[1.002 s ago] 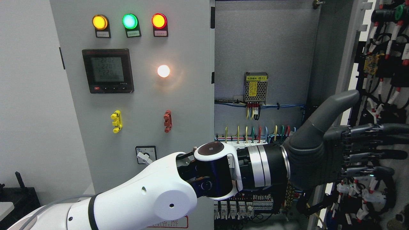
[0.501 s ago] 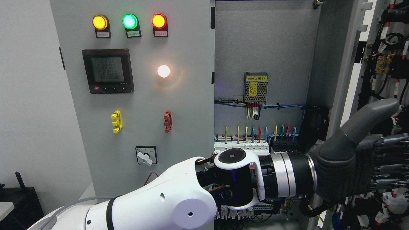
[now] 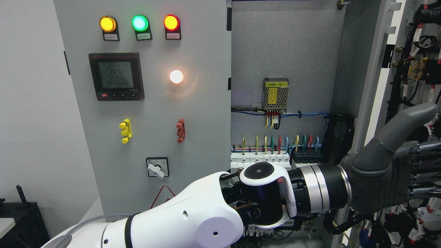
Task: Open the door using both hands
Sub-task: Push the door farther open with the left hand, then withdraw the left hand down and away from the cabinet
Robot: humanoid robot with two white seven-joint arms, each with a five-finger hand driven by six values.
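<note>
Far to the left of the left hand (image 3: 389,175), a plain pale wall (image 3: 31,103) is filling the whole side of the view. Soft, even light is falling on it, and no hard shadow is showing there. On the same far side, lower than the hand, a black piece of furniture (image 3: 24,217) is standing against the wall, with a thin dark part sticking up from it. A corner of a pale surface (image 3: 5,225) is showing just beside it, at the very edge.

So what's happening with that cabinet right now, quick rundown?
Left hand, fingers extended flat, against the swung-open grey metal cabinet door. Right hand out of view. Wired interior with mesh-cased power supply exposed. Nothing in the way.
</note>
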